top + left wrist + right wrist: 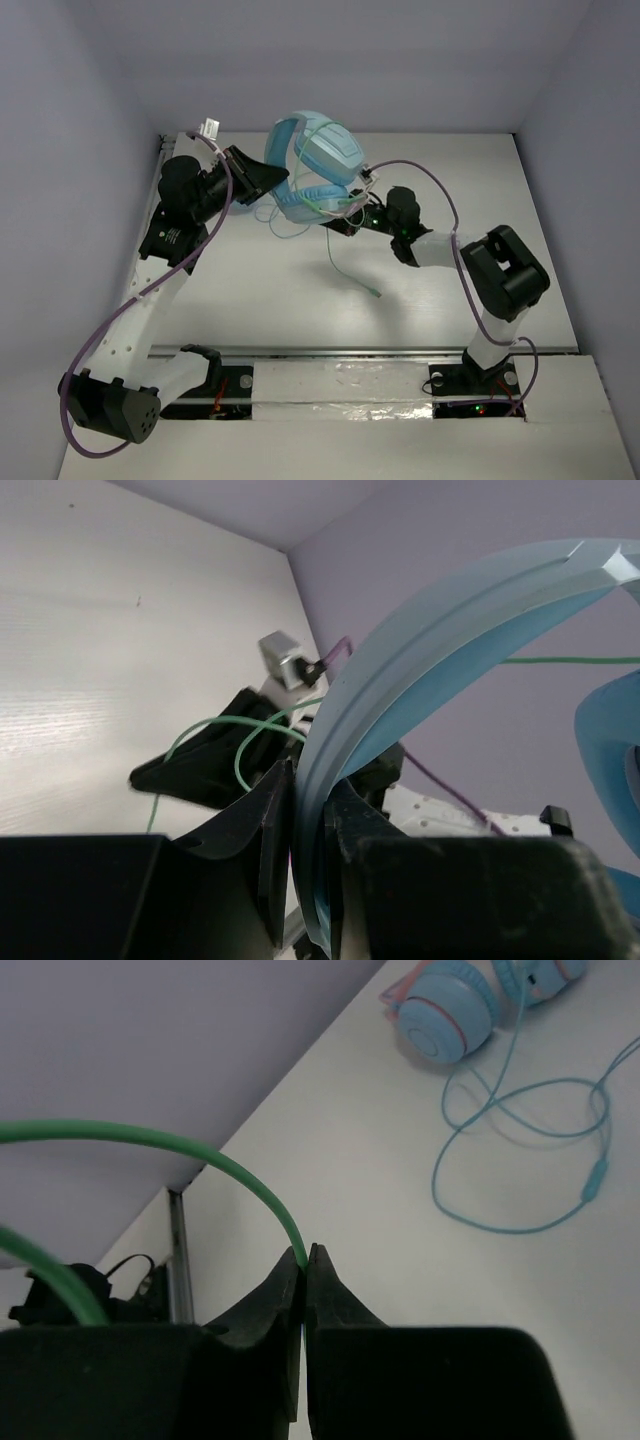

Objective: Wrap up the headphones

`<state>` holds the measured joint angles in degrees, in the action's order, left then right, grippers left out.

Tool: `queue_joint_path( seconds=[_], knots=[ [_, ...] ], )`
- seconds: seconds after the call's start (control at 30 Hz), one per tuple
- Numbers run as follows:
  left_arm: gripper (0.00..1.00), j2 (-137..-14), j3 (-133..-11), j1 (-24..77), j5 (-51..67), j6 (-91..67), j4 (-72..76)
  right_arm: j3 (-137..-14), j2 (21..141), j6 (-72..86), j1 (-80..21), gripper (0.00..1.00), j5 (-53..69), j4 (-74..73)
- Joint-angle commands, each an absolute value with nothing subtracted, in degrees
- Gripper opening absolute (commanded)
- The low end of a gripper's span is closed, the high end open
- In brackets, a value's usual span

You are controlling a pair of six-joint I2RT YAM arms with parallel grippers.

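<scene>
The large light-blue headphones [318, 160] are held up above the back of the table. My left gripper [262, 176] is shut on their blue headband [420, 670], which passes between the jaws of the gripper [305, 780]. My right gripper [352, 215] sits just below the cups and is shut on the thin green cable [200, 1155]; in the right wrist view the gripper [304, 1255] has its jaws pressed together on it. The free cable [335, 250] hangs down to its plug [374, 293] near the table. Some green cable loops near the lower cup.
Smaller pink-banded headphones with blue cups [445, 1010] and a thin teal cable [520, 1160] lie on the white table [470, 200], mostly hidden under my left gripper in the top view. Purple-grey walls close in the back and sides. A metal rail [360, 352] runs along the front.
</scene>
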<state>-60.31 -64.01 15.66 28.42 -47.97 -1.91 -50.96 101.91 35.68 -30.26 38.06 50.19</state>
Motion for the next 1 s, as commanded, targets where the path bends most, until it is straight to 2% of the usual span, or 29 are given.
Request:
queue_joint_path(
  seconds=[0.0,0.17,0.27,0.43,0.6,0.7,0.83,0.97],
  knots=[
    [0.00,-59.94,-65.83,15.47,26.91,-54.75,10.00,-52.21,102.22,37.98,-35.48,0.00,37.01,53.99],
    [0.00,-62.58,-64.34,14.25,19.79,-62.47,16.51,-51.33,100.55,35.77,-45.43,0.00,23.24,39.32],
    [0.00,-63.28,-63.46,12.40,14.95,-63.90,18.37,-47.56,98.62,38.75,-49.12,0.00,17.25,36.84],
    [0.00,-63.28,-65.30,10.03,3.62,-60.92,15.30,-39.14,91.17,40.95,-53.52,0.00,6.53,29.98],
    [0.00,-63.54,-68.11,10.02,-12.09,-54.24,10.55,-35.07,85.09,42.19,-63.00,0.00,0.89,22.08],
    [0.00,-64.16,-68.73,10.02,-18.08,-50.19,8.18,-37.08,81.49,42.63,-70.28,0.00,-4.65,14.17],
    [0.00,-63.90,-66.71,10.02,-18.02,-51.15,8.96,-43.14,81.82,42.02,-76.96,0.00,-6.50,7.05],
    [0.00,-64.86,-67.67,11.25,-24.42,-46.16,6.69,-52.89,80.78,40.08,-84.98,0.00,-15.27,-10.66]
  ],
)
